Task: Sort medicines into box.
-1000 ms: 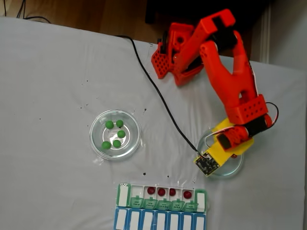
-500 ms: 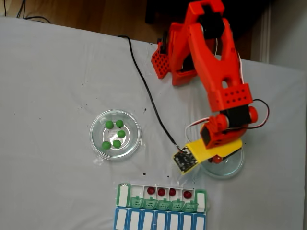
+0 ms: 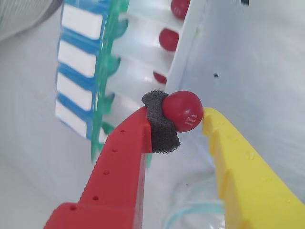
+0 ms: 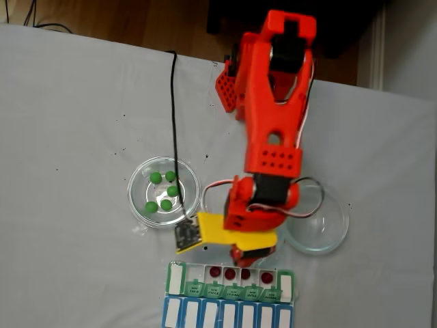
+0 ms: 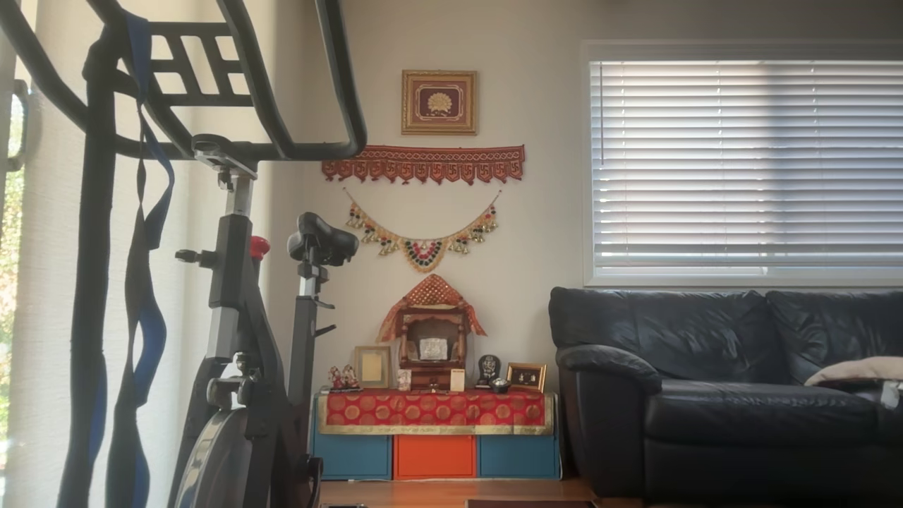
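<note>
The gripper [image 3: 183, 114] is nearly closed on one red ball [image 3: 183, 110], pinched between the foam pad [image 3: 159, 125] on the red finger and the yellow finger [image 3: 224, 143]. The ball looks light, hard and glossy, so probably slippery and prone to roll; grip it across its widest part. It hangs just beside the box [image 3: 143, 57], short of the empty compartments. Five green balls [image 4: 162, 191] lie in a dish [image 4: 140, 201].
</note>
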